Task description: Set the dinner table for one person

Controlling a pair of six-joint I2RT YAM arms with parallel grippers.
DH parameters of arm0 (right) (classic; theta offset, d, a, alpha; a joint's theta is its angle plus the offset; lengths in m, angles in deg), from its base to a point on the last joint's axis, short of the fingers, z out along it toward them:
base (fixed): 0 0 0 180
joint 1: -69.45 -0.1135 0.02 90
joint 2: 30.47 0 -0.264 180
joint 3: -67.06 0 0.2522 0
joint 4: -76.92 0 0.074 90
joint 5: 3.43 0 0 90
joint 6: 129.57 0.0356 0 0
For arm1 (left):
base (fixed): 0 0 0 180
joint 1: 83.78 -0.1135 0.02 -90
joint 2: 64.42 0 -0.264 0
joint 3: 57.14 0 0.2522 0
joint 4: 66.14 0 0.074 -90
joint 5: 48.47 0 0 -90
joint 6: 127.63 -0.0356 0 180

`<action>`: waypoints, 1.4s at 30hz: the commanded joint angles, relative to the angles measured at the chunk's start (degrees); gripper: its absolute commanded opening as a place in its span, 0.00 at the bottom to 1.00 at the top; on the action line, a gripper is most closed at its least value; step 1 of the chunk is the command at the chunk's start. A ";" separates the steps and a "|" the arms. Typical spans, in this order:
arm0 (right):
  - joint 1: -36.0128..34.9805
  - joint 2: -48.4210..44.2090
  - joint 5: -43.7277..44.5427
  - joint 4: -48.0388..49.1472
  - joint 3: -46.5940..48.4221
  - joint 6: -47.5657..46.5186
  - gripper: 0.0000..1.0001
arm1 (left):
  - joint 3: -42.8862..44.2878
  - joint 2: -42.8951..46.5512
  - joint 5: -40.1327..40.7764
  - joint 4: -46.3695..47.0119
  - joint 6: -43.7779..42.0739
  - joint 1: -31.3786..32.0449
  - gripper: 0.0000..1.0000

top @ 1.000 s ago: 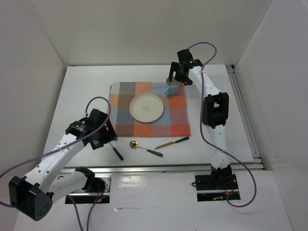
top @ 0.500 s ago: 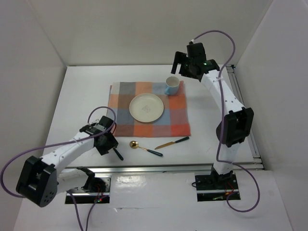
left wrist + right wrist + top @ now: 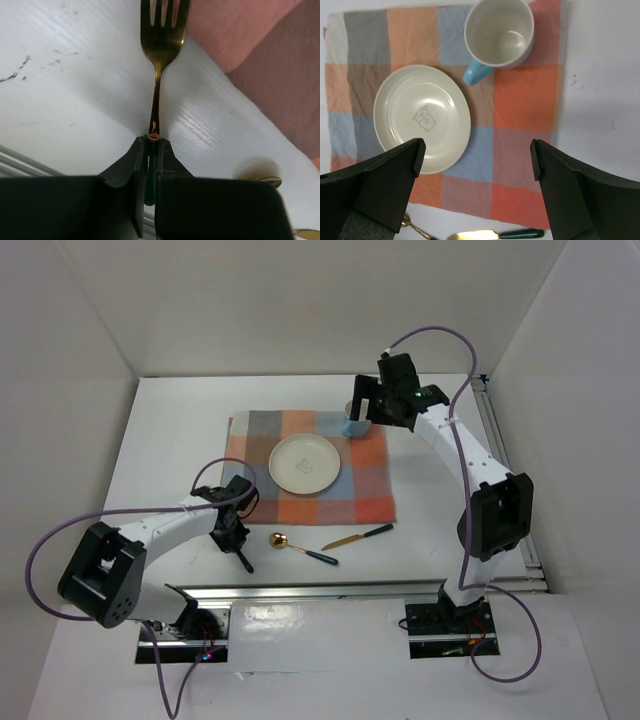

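Note:
A gold fork [image 3: 159, 50] with a dark green handle [image 3: 243, 560] lies on the white dinner table [image 3: 160, 440], just off the checked mat's [image 3: 310, 475] near left corner. My left gripper [image 3: 151, 144] [image 3: 233, 532] is shut on the fork's handle. On the mat stand a white plate [image 3: 305, 462] [image 3: 422, 119] and a white cup with a blue handle [image 3: 500, 32]. Above the mat my right gripper [image 3: 477, 160] [image 3: 362, 412] hangs wide open with nothing between its fingers, mostly hiding the cup in the top view.
A gold spoon [image 3: 281, 540] and a gold knife [image 3: 357, 536] [image 3: 495, 233], both dark-handled, lie on the table in front of the mat. An aluminium rail [image 3: 350, 589] runs along the near edge. White walls enclose the table.
My left gripper moved down to the fork and closed on its handle. My right gripper moved up and now hovers over the mat.

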 commanded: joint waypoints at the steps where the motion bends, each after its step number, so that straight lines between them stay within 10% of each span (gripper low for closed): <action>1: -0.49 -7.99 2.17 0.82 -4.33 -2.06 1.00 | 3.55 2.55 3.11 -7.97 2.53 0.77 0.00; 8: -0.49 -16.79 -0.63 -0.58 -13.14 -7.96 0.99 | 18.73 8.90 9.09 -12.65 -18.35 0.16 0.00; 16: -15.68 -18.47 -4.00 -1.46 -21.57 -6.21 0.78 | 45.81 -20.87 8.82 -13.16 -44.63 -2.30 0.00; 27: -39.24 -14.86 4.19 6.70 -36.24 -7.08 0.70 | 60.43 -41.20 3.73 -11.59 -53.36 -6.61 0.00; 38: -42.67 -9.59 1.29 16.72 -41.80 -6.47 0.63 | 62.89 -46.47 0.65 -8.77 -52.22 -8.72 0.00; 42: -42.68 -8.36 1.29 17.78 -42.93 -6.47 0.63 | 62.37 -45.87 -0.23 -8.78 -51.69 -9.25 0.28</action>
